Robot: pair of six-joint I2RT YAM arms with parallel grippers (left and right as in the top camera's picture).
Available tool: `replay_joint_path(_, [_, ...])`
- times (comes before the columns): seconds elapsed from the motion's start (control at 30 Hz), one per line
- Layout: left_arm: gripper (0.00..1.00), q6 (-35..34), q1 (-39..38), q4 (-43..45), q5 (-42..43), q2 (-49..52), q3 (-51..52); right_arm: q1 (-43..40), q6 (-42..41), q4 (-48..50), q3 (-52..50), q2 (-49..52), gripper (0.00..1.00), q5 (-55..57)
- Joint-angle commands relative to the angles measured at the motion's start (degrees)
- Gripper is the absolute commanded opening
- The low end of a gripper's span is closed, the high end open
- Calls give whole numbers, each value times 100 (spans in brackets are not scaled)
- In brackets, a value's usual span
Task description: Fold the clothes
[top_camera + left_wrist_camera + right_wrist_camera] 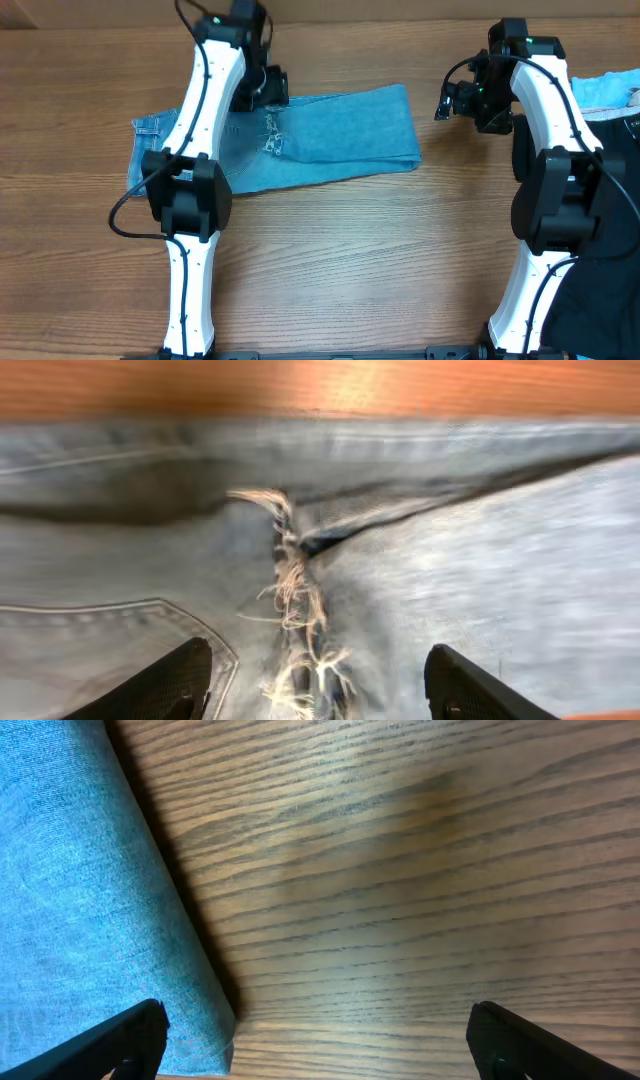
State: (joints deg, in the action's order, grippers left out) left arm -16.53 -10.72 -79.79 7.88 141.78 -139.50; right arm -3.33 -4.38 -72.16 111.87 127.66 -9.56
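Hovering low over the folded jeans [330,135], your left gripper [320,695] is standing with its jaws apart, gripping nothing, while the frayed hem [290,590] is lying loose between its fingers [170,685]. The jeans are lying flat across the left-centre of the table [400,260]. Just past their folded right edge, your right gripper [315,1045] is hanging wide open over wood, holding nothing.
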Motion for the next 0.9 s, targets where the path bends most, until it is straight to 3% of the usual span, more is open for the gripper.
replay_joint_path(0.0, [71, -173, 236, -767, -424, -37, -1224, 4, 33, 9, 122, -282, 100, 55])
replay_joint_path(0.2, [70, -304, 1338, -1679, -881, -37, -1626, 4, -31, 280, 122, -282, 100, -345])
replay_joint_path(0.33, [73, -271, 2124, -1690, -896, -31, -1622, 37, -31, 334, -7, -275, 100, -1547])
replay_joint_path(0.37, [73, -249, 2277, -1703, -894, -31, -1622, 92, -31, 411, -122, -249, 97, -1711])
replay_joint_path(0.4, [73, -177, 2437, -1703, -894, -31, -1622, 170, -31, 514, -256, -203, 84, -1709])
replay_joint_path(0.43, [79, -162, 2579, -1703, -894, -31, -1622, 264, -31, 684, -457, -149, 81, -1714])
replay_joint_path(0.47, [100, -162, 2684, -1700, -896, -31, -1622, 352, -26, 826, -608, -103, 81, -1711])
replay_joint_path(0.63, [100, -120, 2973, -1703, -894, -31, -1622, 892, -31, 1993, -1366, 42, 75, -1290])
replay_joint_path(0.8, [100, -120, 2977, -1703, -896, -31, -1622, 927, -26, 2096, -1405, 42, 60, -627])
replay_joint_path(0.87, [100, -120, 2977, -1703, -896, -31, -1622, 927, -28, 2118, -1405, 42, 59, -540])
